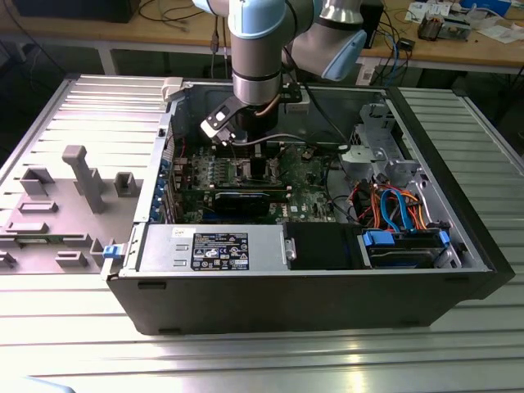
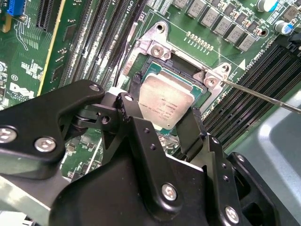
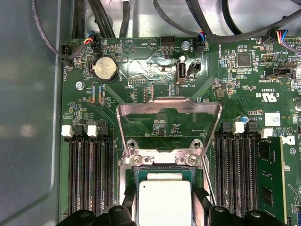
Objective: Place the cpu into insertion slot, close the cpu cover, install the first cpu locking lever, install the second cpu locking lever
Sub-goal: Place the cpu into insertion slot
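metal bench (image 1: 82, 360) carries an open black case (image 1: 286, 303); the arm (image 1: 255, 49) reaches in at its eleven o'clock in the exterior view. cpu cover (image 3: 169, 106) stands swung open; just above the insertion slot (image 2: 178, 66), the claw (image 2: 162, 109) clamps the cpu (image 2: 165, 100).

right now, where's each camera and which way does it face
exterior view: off the arm, above the open computer case, looking down into it; the arm shows
second wrist view: on the wrist, slanting past the gripper at the cpu it grips
first wrist view: on the wrist, straight down on the open cpu cover, fingertips showing
both wrist views share the cpu and insertion slot
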